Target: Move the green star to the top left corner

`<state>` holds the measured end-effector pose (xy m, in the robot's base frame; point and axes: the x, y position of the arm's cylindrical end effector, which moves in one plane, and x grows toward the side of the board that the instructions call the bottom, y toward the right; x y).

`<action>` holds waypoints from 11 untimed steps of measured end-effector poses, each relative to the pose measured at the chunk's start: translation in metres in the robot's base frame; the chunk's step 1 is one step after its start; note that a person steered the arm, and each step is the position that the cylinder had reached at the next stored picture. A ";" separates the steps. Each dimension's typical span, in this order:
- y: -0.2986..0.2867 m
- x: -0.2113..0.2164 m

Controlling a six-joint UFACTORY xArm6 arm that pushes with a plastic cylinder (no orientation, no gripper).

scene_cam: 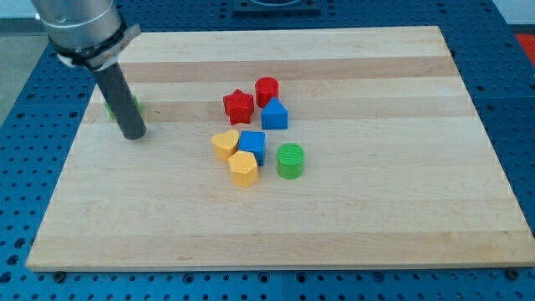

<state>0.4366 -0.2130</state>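
Observation:
The green star (132,106) lies near the board's left edge, towards the view's top left. It is mostly hidden behind my dark rod, and only slivers of green show on either side. My tip (134,134) rests on the board just below the star, at or very close to its lower edge. The top left corner of the wooden board (150,42) lies up and slightly right of the star.
A cluster sits mid-board: red star (238,105), red cylinder (267,89), blue triangular block (274,114), yellow heart (224,144), blue cube (252,145), yellow hexagon (243,168), green cylinder (290,160). Blue perforated table surrounds the board.

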 end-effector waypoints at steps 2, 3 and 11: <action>-0.037 -0.051; -0.037 -0.097; -0.045 -0.126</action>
